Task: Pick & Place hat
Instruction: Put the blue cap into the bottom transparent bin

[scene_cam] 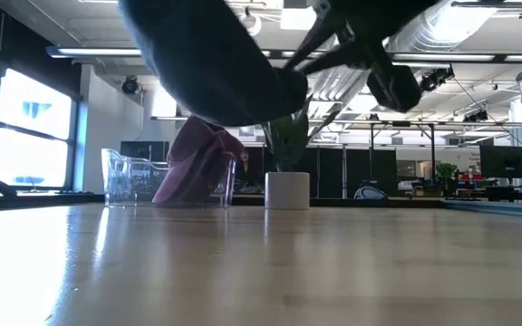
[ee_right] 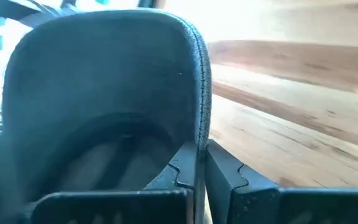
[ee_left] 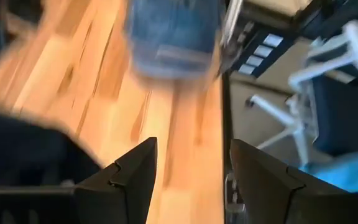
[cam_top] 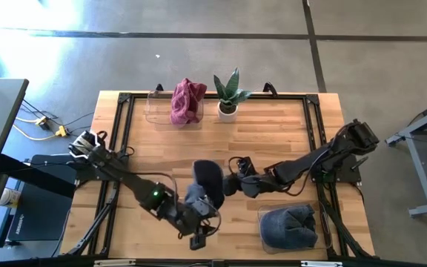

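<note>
From above, we see the dark hat mid-table, right gripper pinching its brim, jaws shut. Left gripper stands open, empty. Right wrist: thin brim hold, so we fear slipping.

Dark blue soft hat between the left gripper and right gripper, above the wooden table's middle.
</note>
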Motion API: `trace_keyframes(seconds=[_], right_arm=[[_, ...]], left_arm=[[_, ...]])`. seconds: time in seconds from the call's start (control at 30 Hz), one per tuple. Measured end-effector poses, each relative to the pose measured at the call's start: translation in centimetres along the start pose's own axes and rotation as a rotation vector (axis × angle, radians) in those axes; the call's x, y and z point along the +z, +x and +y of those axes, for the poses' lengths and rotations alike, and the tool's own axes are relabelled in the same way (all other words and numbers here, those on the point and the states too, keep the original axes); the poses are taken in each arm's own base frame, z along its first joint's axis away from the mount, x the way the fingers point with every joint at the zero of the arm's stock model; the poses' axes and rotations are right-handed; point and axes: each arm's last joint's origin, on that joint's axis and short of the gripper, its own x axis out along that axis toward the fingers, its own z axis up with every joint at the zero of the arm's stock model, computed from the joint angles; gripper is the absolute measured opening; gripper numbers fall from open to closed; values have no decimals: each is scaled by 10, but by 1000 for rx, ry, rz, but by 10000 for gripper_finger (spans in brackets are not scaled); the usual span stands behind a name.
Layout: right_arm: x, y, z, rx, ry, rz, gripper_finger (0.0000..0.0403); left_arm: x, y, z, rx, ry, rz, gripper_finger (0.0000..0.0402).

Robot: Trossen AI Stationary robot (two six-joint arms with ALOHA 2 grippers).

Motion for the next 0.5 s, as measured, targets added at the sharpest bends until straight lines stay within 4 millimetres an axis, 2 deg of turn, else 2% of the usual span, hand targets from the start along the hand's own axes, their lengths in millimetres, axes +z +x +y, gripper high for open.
trace_keyframes(seconds=[0.1,0.23,0.5], right_arm=[[0,-4,6,43,18,-30,5],[3,-4,11,91,44,-62,5],[5,-4,16,137,41,-68,5]], left_arm=[[-11,-2,2,59,-25,79,200],[-18,6,4,82,6,118,200],[-16,4,-10,-107,264,119,200]])
